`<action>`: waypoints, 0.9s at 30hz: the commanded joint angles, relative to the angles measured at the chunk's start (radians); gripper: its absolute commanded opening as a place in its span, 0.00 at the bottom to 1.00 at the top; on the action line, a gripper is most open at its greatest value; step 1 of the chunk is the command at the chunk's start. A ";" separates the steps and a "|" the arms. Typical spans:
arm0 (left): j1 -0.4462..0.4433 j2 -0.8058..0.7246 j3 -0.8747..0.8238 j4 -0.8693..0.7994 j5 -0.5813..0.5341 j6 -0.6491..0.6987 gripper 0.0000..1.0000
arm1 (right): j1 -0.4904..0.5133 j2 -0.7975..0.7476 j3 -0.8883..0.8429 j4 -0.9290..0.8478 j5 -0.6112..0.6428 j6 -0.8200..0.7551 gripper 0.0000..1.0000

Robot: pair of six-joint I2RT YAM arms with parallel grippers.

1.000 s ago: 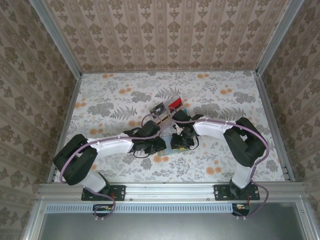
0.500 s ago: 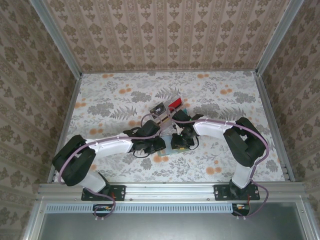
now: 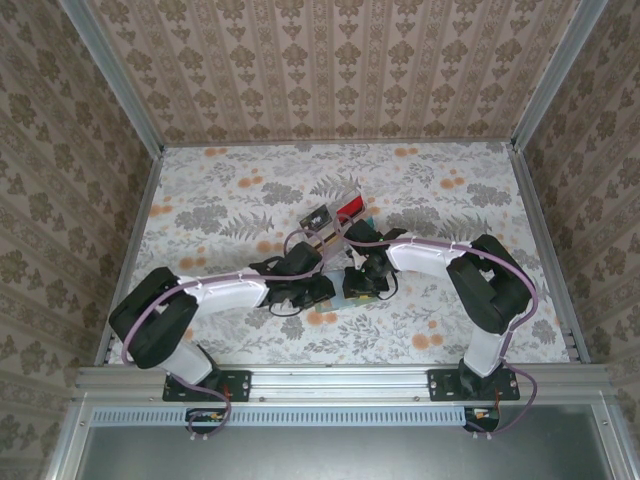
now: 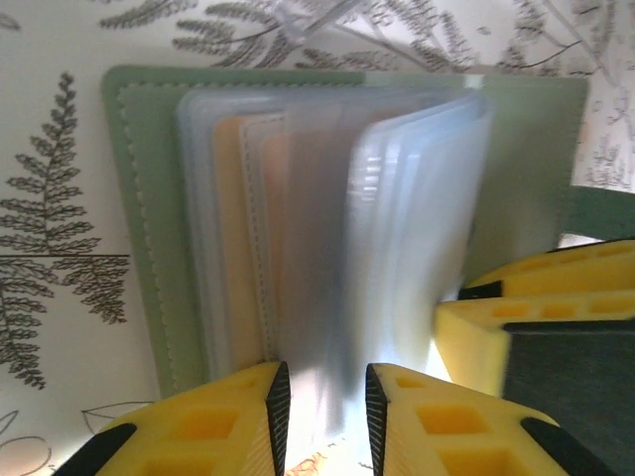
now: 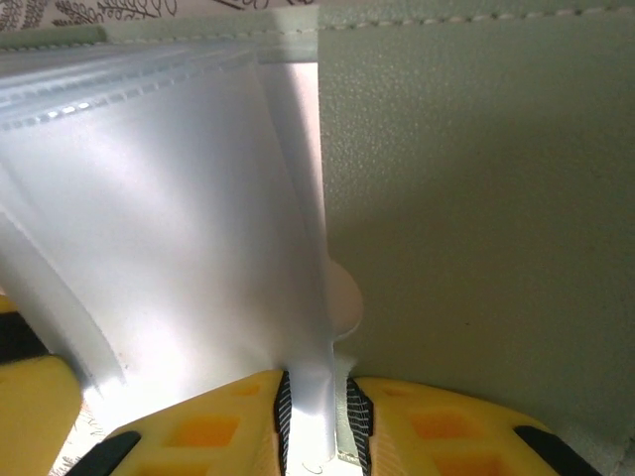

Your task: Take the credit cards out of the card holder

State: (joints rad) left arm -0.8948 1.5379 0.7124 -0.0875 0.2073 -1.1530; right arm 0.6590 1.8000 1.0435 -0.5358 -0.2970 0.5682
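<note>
The card holder (image 4: 149, 228) lies open on the table, pale green, with a fan of clear sleeves (image 4: 417, 218) standing up from its crease. A tan credit card (image 4: 230, 238) sits in a left-hand sleeve. My left gripper (image 4: 322, 382) is part open at the near edge of a bunch of sleeves. My right gripper (image 5: 316, 382) is shut on one sleeve's (image 5: 198, 228) edge beside the green panel (image 5: 476, 198). Its yellow fingers (image 4: 496, 322) reach in from the right. From above, both grippers (image 3: 325, 288) (image 3: 352, 283) meet over the holder (image 3: 347, 298). A black card (image 3: 317, 218) and a red card (image 3: 350, 208) lie behind.
The table (image 3: 220, 200) has a floral cloth. Metal rails run along its left side (image 3: 130, 250) and right side (image 3: 550, 250), and patterned walls close it in. Floral cloth stretches to the left and right of the arms.
The left arm's elbow has shifted slightly to the right. Both grippers stay at the card holder, and the cards behind have not moved.
</note>
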 commanded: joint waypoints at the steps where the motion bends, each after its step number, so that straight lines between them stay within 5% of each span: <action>1: -0.003 0.024 -0.019 0.039 0.023 -0.036 0.30 | 0.016 0.106 -0.057 0.083 0.073 0.007 0.29; 17: 0.005 0.040 -0.008 0.156 0.081 0.035 0.26 | 0.016 0.100 -0.051 0.085 0.062 0.006 0.28; 27: 0.006 0.007 -0.013 0.212 0.095 0.056 0.24 | -0.004 -0.043 -0.064 0.095 0.058 0.018 0.30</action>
State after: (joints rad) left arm -0.8894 1.5650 0.7044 0.0738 0.2848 -1.1305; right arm 0.6590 1.7634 1.0119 -0.5003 -0.2955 0.5766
